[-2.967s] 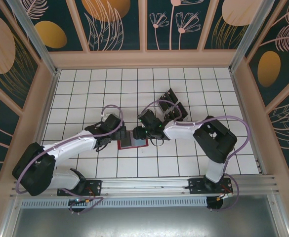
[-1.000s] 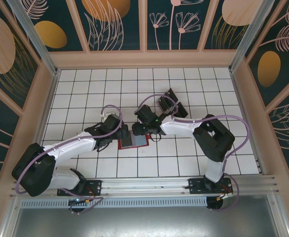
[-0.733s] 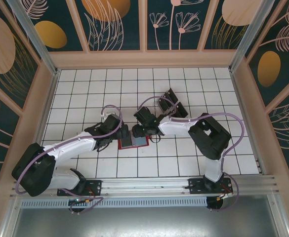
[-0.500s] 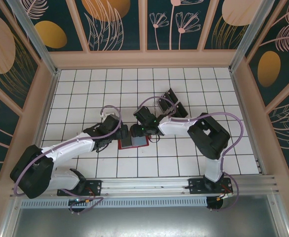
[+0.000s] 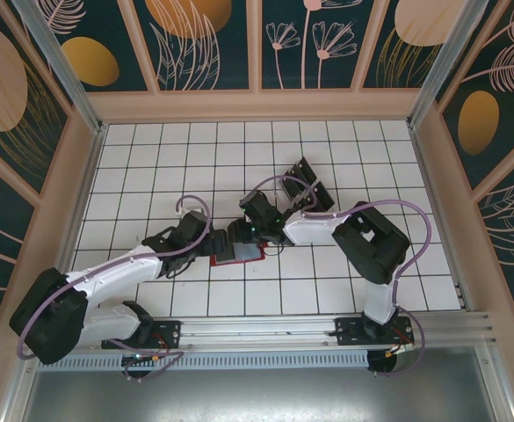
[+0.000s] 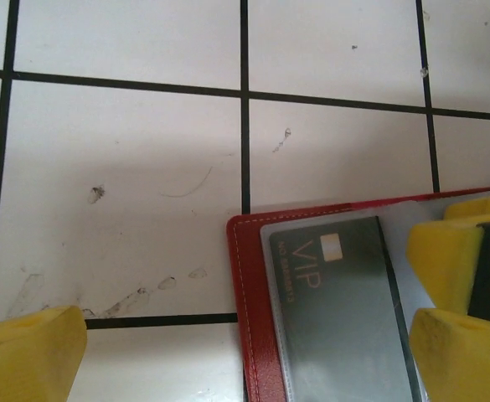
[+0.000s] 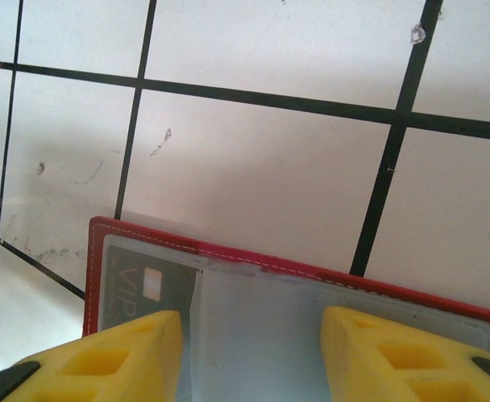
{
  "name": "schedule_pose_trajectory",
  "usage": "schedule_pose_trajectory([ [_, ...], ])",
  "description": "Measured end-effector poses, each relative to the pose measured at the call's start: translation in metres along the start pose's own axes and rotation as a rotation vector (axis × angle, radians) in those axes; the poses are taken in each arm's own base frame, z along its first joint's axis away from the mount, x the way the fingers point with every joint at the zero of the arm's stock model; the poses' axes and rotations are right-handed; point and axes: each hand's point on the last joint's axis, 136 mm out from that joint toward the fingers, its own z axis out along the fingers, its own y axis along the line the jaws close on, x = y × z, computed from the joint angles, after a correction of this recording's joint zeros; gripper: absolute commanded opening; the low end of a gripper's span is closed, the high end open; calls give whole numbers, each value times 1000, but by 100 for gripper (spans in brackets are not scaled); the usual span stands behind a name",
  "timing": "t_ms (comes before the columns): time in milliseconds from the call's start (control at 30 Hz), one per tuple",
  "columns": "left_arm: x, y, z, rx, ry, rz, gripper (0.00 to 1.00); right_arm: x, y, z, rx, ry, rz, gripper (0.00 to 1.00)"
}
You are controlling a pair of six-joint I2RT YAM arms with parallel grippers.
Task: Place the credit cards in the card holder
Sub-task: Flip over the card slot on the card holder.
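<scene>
The red card holder (image 5: 242, 257) lies open near the centre of the tiled counter (image 5: 151, 158), with a grey credit card (image 6: 337, 310) marked VIP tucked under its clear pocket (image 7: 312, 293). The left gripper (image 5: 213, 248) hovers at the holder's 9 o'clock, jaws spread wide and empty. The right gripper (image 7: 249, 328), at its 12 o'clock, straddles the pocket with jaws half apart; whether it grips anything cannot be told. More black cards (image 5: 307, 183) lie well apart at 1 o'clock.
</scene>
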Motion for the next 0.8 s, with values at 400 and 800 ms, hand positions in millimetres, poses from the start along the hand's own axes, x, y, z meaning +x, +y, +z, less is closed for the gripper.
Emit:
schedule_pose_trajectory([
  [400, 25, -27, -12, 114, -8, 53, 98, 0, 1, -1, -22, -18, 75, 48],
  [800, 31, -42, -3, 133, 5, 83, 98, 1, 2, -1, -29, -11, 90, 48],
])
